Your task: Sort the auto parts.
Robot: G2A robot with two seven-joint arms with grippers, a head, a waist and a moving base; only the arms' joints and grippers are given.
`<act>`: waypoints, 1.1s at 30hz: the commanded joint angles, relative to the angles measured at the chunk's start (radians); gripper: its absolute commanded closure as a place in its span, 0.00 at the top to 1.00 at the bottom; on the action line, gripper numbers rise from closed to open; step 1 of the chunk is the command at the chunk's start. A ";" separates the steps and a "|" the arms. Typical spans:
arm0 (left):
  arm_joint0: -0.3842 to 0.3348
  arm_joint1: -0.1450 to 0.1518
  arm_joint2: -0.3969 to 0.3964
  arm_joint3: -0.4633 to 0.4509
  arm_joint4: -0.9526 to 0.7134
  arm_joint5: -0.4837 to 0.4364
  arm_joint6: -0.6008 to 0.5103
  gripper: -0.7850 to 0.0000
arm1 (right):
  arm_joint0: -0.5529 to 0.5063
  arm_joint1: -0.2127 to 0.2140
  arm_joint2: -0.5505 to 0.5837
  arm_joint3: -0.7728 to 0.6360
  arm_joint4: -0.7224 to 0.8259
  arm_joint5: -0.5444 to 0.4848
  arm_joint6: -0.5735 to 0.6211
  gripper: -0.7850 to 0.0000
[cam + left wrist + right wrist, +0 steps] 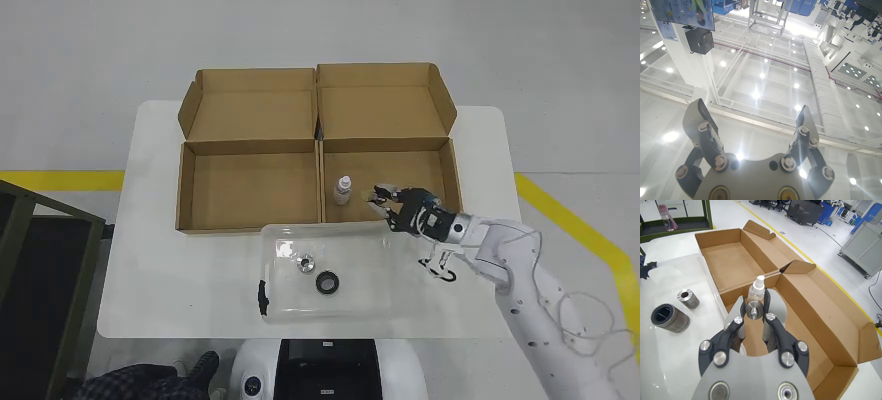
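Metal part (754, 312) | pinched between right fingers (767, 300) | over cardboard box (819, 313)

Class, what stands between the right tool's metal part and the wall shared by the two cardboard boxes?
A small white spray bottle stands upright there, just beyond the metal part in the right tool, as the right wrist view shows.

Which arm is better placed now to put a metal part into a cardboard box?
Right. The right hand is shut on a metal part above the cardboard box with the spray bottle. The left hand is open, empty, pointing at the ceiling.
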 commanded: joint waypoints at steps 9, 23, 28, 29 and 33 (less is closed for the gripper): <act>0.000 0.000 0.000 0.000 0.000 0.000 0.000 1.00 | 0.150 -0.015 -0.100 0.147 -0.079 -0.030 0.096 0.00; 0.000 0.000 0.000 0.000 0.000 0.000 0.000 1.00 | 0.264 -0.036 -0.190 0.256 -0.102 -0.037 0.178 0.00; 0.000 0.000 0.000 0.000 0.000 0.000 0.000 1.00 | 0.308 -0.043 -0.209 0.289 -0.102 -0.045 0.192 0.00; 0.000 0.000 0.000 0.000 0.000 0.000 0.000 1.00 | 0.314 -0.044 -0.213 0.294 -0.102 -0.047 0.193 0.00; 0.000 0.000 0.000 0.000 0.000 0.000 0.000 1.00 | 0.354 -0.052 -0.241 0.338 -0.100 -0.066 0.209 0.00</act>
